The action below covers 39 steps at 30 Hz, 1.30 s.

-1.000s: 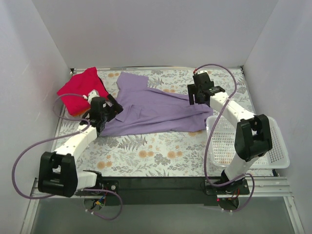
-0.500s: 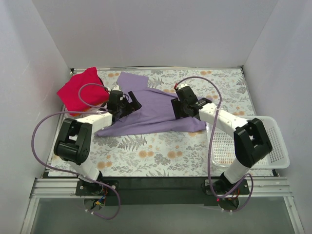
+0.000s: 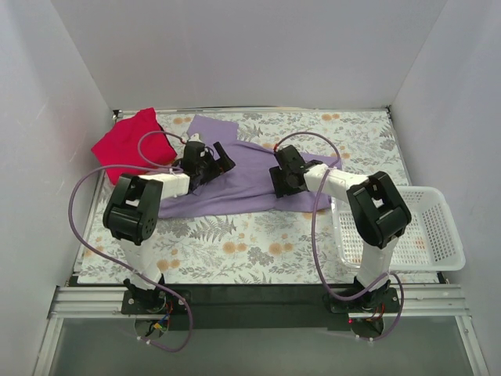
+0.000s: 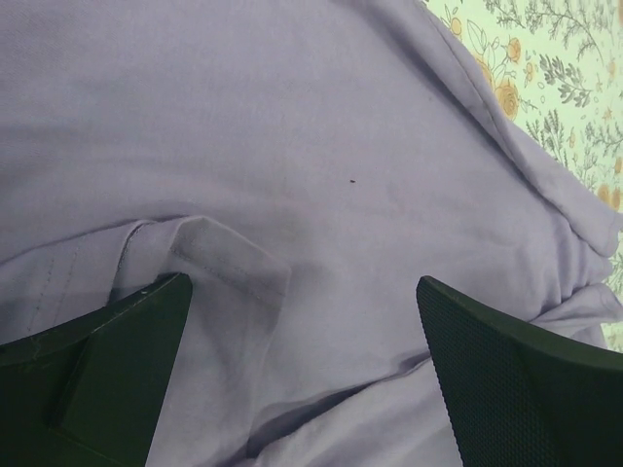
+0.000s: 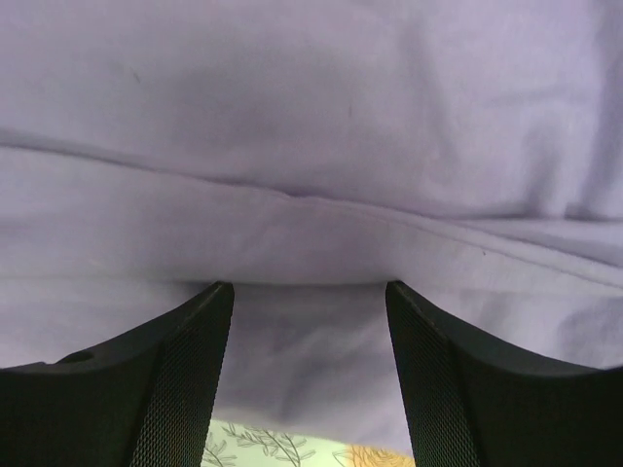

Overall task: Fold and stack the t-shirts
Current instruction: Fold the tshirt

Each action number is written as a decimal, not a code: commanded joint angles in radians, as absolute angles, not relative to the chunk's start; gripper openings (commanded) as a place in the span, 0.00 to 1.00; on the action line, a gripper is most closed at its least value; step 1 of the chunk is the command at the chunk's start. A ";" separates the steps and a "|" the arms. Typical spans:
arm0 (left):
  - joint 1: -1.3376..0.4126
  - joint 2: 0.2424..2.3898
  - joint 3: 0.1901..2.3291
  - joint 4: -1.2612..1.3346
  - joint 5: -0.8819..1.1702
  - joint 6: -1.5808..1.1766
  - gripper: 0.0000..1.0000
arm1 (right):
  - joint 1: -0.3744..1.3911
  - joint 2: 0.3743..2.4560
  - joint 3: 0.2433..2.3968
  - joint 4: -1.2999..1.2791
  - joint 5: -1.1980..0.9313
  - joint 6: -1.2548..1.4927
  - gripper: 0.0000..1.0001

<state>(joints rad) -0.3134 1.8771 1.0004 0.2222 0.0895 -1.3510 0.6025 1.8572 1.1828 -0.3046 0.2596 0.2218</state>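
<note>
The lavender t-shirt [image 3: 250, 171] lies spread and creased across the middle of the table. Folded in the back left corner is the red t-shirt [image 3: 125, 145]. My left gripper [image 3: 218, 160] hangs low over the lavender shirt's left part. In the left wrist view it [image 4: 303, 282] is wide open, with a seam flap [image 4: 229, 258] and a dark fold between the jaws. My right gripper [image 3: 279, 178] is down at the shirt's right part. The right wrist view shows it [image 5: 310, 284] open partway, its tips against a raised fold [image 5: 311, 219], lavender cloth in the gap.
A white mesh basket [image 3: 452, 251] stands at the right edge of the table beside the right arm. The floral tablecloth [image 3: 235, 243] shows in front of the shirt. White walls close in the back and both sides.
Both arms have swung inward onto the lavender shirt, the left from near the red shirt, the right from the back right. The right jaws have narrowed. The shirt's left edge lies about as it did before.
</note>
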 commanded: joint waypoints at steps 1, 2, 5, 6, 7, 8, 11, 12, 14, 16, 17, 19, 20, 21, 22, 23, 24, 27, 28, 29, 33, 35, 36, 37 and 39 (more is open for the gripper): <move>-0.278 1.887 1.008 0.201 0.048 -1.373 0.94 | 0.601 1.893 1.238 -0.264 0.232 0.238 0.58; -0.262 1.885 1.000 0.202 0.055 -1.390 0.94 | 0.601 1.910 1.246 -0.262 0.224 0.238 0.58; -0.195 1.879 0.973 0.229 0.077 -1.404 0.95 | 0.606 1.937 1.272 -0.252 0.196 0.239 0.58; -0.175 1.881 0.971 0.229 0.077 -1.401 0.94 | 0.609 1.947 1.281 -0.245 0.192 0.236 0.58; -0.167 1.882 0.971 0.226 0.071 -1.397 0.94 | 0.617 1.956 1.290 -0.245 0.183 0.232 0.58; -0.161 1.882 0.969 0.224 0.069 -1.394 0.94 | 0.621 1.974 1.314 -0.245 0.176 0.229 0.58; -0.143 1.881 0.960 0.226 0.068 -1.393 0.94 | 0.640 2.005 1.347 -0.245 0.147 0.227 0.58; -0.140 1.879 0.959 0.224 0.061 -1.390 0.95 | 0.641 2.013 1.362 -0.245 0.141 0.227 0.58; -0.137 1.876 0.956 0.225 0.057 -1.385 0.95 | 0.647 2.019 1.368 -0.245 0.135 0.227 0.58; -0.137 1.873 0.957 0.229 0.072 -1.376 0.95 | 0.647 2.003 1.353 -0.245 0.150 0.229 0.58; -0.137 1.868 0.954 0.235 0.081 -1.374 0.94 | 0.649 1.965 1.339 -0.245 0.167 0.232 0.58; -0.137 1.861 0.951 0.248 0.100 -1.368 0.95 | 0.656 1.904 1.289 -0.245 0.236 0.238 0.59; -0.138 1.859 0.953 0.247 0.100 -1.364 0.95 | 0.660 1.829 1.269 -0.245 0.265 0.238 0.59; -0.138 1.858 0.956 0.238 0.098 -1.361 0.95 | 0.666 1.789 1.249 -0.247 0.293 0.238 0.59; -0.137 1.859 0.963 0.232 0.097 -1.353 0.95 | 0.670 1.748 1.199 -0.250 0.337 0.241 0.60; -0.137 1.859 0.963 0.229 0.095 -1.351 0.95 | 0.672 1.667 1.171 -0.252 0.357 0.247 0.60; -0.137 1.858 0.963 0.226 0.095 -1.350 0.95 | 0.672 1.628 1.136 -0.253 0.373 0.255 0.61; -0.137 1.850 0.954 0.225 0.092 -1.342 0.95 | 0.670 1.504 1.019 -0.273 0.426 0.290 0.62; -0.137 1.848 0.957 0.225 0.091 -1.339 0.95 | 0.670 1.484 0.999 -0.279 0.449 0.296 0.63; -0.137 1.848 0.959 0.225 0.091 -1.338 0.95 | 0.670 1.462 0.967 -0.285 0.459 0.305 0.63; -0.137 1.853 0.965 0.219 0.113 -1.328 0.95 | 0.658 1.471 0.950 -0.311 0.488 0.327 0.62; -0.137 1.853 0.963 0.216 0.120 -1.322 0.95 | 0.650 1.488 0.953 -0.311 0.494 0.334 0.61; -0.137 1.852 0.962 0.212 0.118 -1.316 0.95 | 0.649 1.494 0.957 -0.311 0.495 0.337 0.61; -0.137 1.847 0.960 0.210 0.118 -1.313 0.95 | 0.647 1.500 0.962 -0.311 0.502 0.337 0.61; -0.137 1.844 0.959 0.206 0.117 -1.309 0.95 | 0.646 1.520 0.971 -0.317 0.511 0.342 0.61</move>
<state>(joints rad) -0.1394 1.8744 0.9745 0.2691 0.1127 -1.3369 0.6514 1.5112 0.9535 -0.3111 0.4641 0.3149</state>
